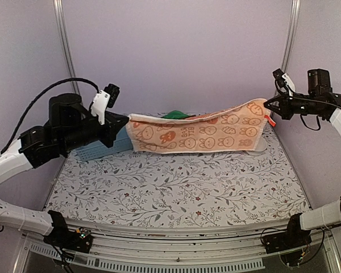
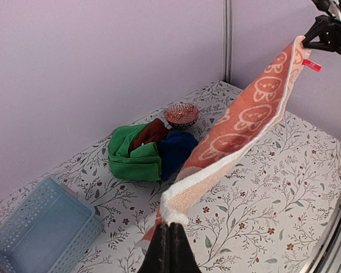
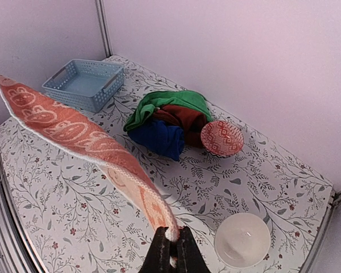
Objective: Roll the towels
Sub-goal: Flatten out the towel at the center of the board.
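The orange towel [image 1: 202,133] with a cream rabbit pattern hangs stretched in the air between both grippers, above the back of the table. My left gripper [image 1: 125,118] is shut on its left corner [image 2: 176,219]. My right gripper [image 1: 268,104] is shut on its right corner [image 3: 171,232], near a red tag [image 1: 271,120]. The green towel [image 2: 131,156], the deep blue towel [image 2: 176,151] and the rust-brown towel [image 2: 150,132] lie bunched together on the table behind it. They also show in the right wrist view: green [image 3: 165,102], blue [image 3: 156,137], rust-brown [image 3: 184,118].
A light blue slotted basket [image 3: 85,82] stands at the back left. A small red patterned bowl [image 3: 221,138] sits beside the pile of towels. A white bowl [image 3: 242,240] sits at the back right, under the right gripper. The table has a floral cover [image 1: 176,187].
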You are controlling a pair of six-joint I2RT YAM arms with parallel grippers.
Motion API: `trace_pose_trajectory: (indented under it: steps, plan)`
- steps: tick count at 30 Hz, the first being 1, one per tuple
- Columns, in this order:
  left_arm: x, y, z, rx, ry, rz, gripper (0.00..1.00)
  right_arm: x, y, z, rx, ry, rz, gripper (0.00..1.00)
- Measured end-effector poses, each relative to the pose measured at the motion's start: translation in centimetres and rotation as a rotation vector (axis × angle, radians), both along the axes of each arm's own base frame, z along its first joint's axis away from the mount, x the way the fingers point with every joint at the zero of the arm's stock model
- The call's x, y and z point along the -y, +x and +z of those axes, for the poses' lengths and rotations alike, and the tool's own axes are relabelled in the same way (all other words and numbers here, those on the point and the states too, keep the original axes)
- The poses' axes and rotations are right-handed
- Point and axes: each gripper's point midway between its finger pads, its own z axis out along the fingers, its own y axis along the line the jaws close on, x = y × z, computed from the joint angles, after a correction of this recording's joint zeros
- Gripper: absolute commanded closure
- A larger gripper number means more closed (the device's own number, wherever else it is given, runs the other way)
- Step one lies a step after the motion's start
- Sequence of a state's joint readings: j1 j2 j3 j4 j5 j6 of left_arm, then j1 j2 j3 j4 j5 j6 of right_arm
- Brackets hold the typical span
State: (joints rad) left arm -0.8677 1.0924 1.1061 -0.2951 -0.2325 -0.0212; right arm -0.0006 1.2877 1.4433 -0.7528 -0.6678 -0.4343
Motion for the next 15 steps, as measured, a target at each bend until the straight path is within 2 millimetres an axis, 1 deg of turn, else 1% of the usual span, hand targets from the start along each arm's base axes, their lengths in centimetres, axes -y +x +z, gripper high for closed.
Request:
trace_pose_trajectory:
  steps: [2, 3, 5, 7, 9, 11, 12, 13, 14, 15]
  plan:
    - [-1.4, -1.5, -0.2, -0.007, -0.032, -0.003, 1.0, -0.5, -2.1, 0.5, 0.028, 0.011, 0.034, 0.98]
    - [-2.1, -2.4, -0.4, -0.012, -0.046, -0.012, 1.0, -0.7, -3.7, 0.4, 0.035, 0.015, 0.057, 0.98]
    - [-3.2, -4.2, -0.5, -0.016, -0.083, -0.04, 1.0, -1.2, -6.4, 0.2, 0.046, 0.021, 0.099, 0.98]
    - [-4.1, -6.4, 0.0, -0.013, -0.14, -0.083, 1.0, -1.9, -9.5, 0.1, 0.063, 0.025, 0.16, 0.98]
    - [-4.7, -8.1, 0.6, -0.018, -0.197, -0.12, 1.0, -2.4, -11.9, 0.1, 0.081, 0.031, 0.214, 0.98]
    - [-5.4, -9.0, 1.3, -0.022, -0.251, -0.127, 1.0, -2.8, -13.3, -0.5, 0.081, 0.039, 0.253, 0.98]
    - [-5.5, -9.1, 1.3, -0.03, -0.266, -0.122, 1.0, -2.9, -13.6, -1.2, 0.07, 0.042, 0.263, 0.97]
    - [-5.5, -8.9, 0.9, -0.045, -0.274, -0.111, 1.0, -2.9, -13.5, -1.9, 0.052, 0.045, 0.264, 0.98]
    - [-5.4, -8.6, 0.1, -0.069, -0.269, -0.093, 1.0, -2.9, -13.1, -3.1, 0.018, 0.049, 0.258, 0.98]
    - [-5.2, -7.9, -1.2, -0.103, -0.251, -0.062, 1.0, -2.8, -12.5, -4.6, -0.03, 0.053, 0.247, 0.98]
